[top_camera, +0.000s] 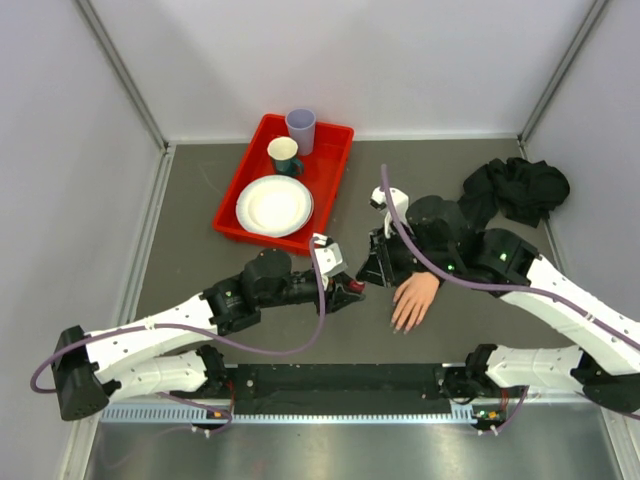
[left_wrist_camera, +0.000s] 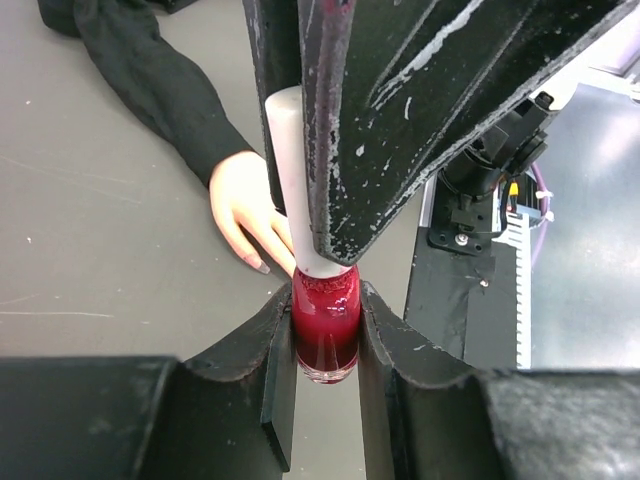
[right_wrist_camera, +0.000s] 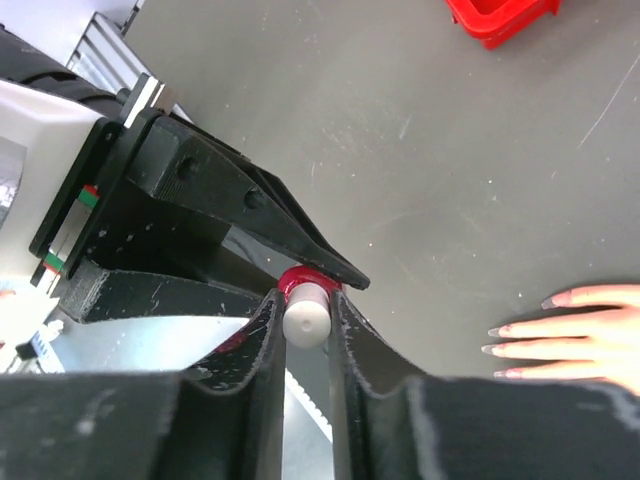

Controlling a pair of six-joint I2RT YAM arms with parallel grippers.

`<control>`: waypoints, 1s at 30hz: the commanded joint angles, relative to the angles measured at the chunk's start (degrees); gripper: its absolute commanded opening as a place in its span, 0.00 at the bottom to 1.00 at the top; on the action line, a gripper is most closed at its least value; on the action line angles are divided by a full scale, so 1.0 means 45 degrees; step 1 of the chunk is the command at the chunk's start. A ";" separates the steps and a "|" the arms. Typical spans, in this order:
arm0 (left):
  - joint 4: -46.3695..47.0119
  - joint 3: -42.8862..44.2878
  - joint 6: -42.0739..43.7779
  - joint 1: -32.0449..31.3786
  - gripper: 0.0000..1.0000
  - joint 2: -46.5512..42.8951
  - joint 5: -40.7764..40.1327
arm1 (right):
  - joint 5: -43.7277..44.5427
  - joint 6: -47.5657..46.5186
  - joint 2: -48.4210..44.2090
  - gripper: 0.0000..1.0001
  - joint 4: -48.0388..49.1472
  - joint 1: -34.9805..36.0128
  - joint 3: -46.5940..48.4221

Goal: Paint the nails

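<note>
My left gripper (top_camera: 350, 285) is shut on a small bottle of red polish (left_wrist_camera: 325, 335) and holds it off the table. My right gripper (right_wrist_camera: 303, 305) is shut on the bottle's white cap (right_wrist_camera: 305, 318), which sits on the bottle (right_wrist_camera: 300, 280). The cap also shows in the left wrist view (left_wrist_camera: 290, 170). The skin-coloured mannequin hand (top_camera: 415, 297) lies flat on the table just right of the bottle, with its black sleeve (left_wrist_camera: 150, 80) running away from it. Its nails (right_wrist_camera: 497, 350) are pale pink. One nail shows in the left wrist view (left_wrist_camera: 262, 267).
A red tray (top_camera: 335, 180) stands at the back with a paper plate (top_camera: 274, 205), a green cup (top_camera: 284, 155) and a lilac cup (top_camera: 301, 130). A black cloth (top_camera: 515, 188) is heaped at the back right. Grey walls close in the table.
</note>
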 commanded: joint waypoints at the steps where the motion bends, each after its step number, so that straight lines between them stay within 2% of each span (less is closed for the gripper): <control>1: 0.0724 0.0179 -0.0007 -0.0064 0.00 -0.0443 0.0782 | -0.0310 -0.0650 -0.0026 0.04 -0.0061 0.0132 0.0417; 2: 0.0783 0.0141 -0.0143 -0.0083 0.00 -0.0559 0.1403 | -0.0448 -0.0806 -0.0103 0.00 0.0075 0.0132 0.0358; 5: 0.1133 0.0101 -0.0611 -0.0064 0.00 -0.0794 0.2752 | -0.1442 -0.1467 -0.0688 0.00 0.0949 0.0113 -0.0168; 6: 0.1309 0.0043 -0.0748 -0.0064 0.00 -0.0853 0.3898 | -0.1794 -0.1645 -0.1038 0.00 0.1264 0.0152 -0.0383; 10: 0.1993 0.0179 -0.1529 -0.0064 0.00 -0.0581 0.6677 | -0.4718 -0.2641 -0.1802 0.00 0.2710 0.0113 -0.1572; 12: 0.2286 0.0374 -0.2076 -0.0064 0.00 -0.0210 0.8119 | -0.5505 -0.3246 -0.2018 0.00 0.3315 0.0132 -0.1926; 16: 0.2794 0.0570 -0.2780 -0.0064 0.00 0.0259 0.9647 | -0.6775 -0.4204 -0.2039 0.00 0.3319 0.0113 -0.2065; 18: 0.2911 0.0609 -0.2918 -0.0064 0.00 0.0299 0.9613 | -0.6836 -0.4615 -0.1960 0.00 0.3318 0.0113 -0.2026; 22: 0.2055 0.0706 -0.2255 -0.0064 0.00 -0.0052 0.8112 | -0.6408 -0.4694 -0.1803 0.00 0.3065 0.0132 -0.1792; 24: 0.1605 0.0746 -0.1825 -0.0064 0.00 -0.0267 0.6803 | -0.6018 -0.4422 -0.1978 0.00 0.2948 0.0152 -0.1752; 30: 0.0355 0.0960 -0.1082 -0.0064 0.00 -0.0014 0.4676 | -0.3421 -0.3212 -0.2350 0.00 0.1699 0.0132 -0.1148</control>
